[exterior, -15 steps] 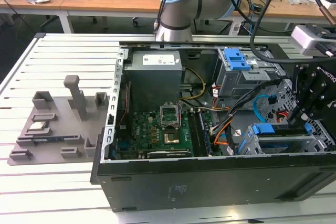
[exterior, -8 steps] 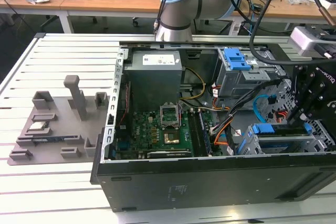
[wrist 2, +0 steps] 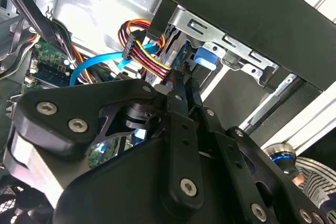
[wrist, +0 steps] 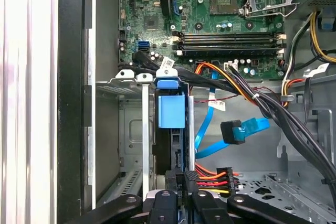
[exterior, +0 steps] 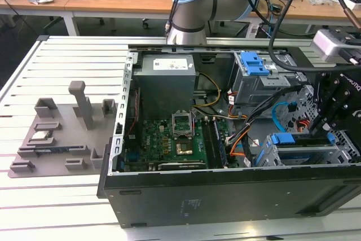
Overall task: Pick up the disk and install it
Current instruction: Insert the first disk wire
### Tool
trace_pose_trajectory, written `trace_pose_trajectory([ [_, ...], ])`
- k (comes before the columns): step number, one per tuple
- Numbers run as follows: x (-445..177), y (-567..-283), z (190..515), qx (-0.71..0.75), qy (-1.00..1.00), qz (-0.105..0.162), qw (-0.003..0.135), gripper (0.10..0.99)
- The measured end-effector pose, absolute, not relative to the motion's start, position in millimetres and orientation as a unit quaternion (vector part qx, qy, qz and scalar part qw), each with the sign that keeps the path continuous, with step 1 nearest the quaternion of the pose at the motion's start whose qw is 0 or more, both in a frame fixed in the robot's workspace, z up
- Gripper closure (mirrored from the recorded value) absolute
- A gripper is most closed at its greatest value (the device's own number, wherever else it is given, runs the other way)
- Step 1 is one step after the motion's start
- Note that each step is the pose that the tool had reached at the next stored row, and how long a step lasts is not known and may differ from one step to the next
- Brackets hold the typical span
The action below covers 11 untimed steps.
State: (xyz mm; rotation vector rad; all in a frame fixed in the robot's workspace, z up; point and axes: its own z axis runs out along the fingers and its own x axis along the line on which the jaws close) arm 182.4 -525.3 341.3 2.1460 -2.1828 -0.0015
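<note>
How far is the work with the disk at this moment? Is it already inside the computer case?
Done, it seems: the disk already stands on edge in the metal drive cage inside the computer case, no longer on the grey tray. In hand: the gripper is at the disk's near end. Left: whether it is pushed fully home cannot be told, and the blue data cable hangs loose beside it.

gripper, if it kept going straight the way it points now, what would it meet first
Most likely the disk: in the first wrist view the gripper points along the drive cage, where the disk's blue bracket sits in its slot. Its fingertips look at or on the disk's near edge already, though depth is unclear.
</note>
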Motion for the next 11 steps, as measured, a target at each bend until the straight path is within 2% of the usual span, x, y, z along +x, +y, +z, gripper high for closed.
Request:
trace_pose_trajectory([
  [11,182.4,-525.4,342.9,0.701,-0.712,-0.008,0.032,0.918],
])
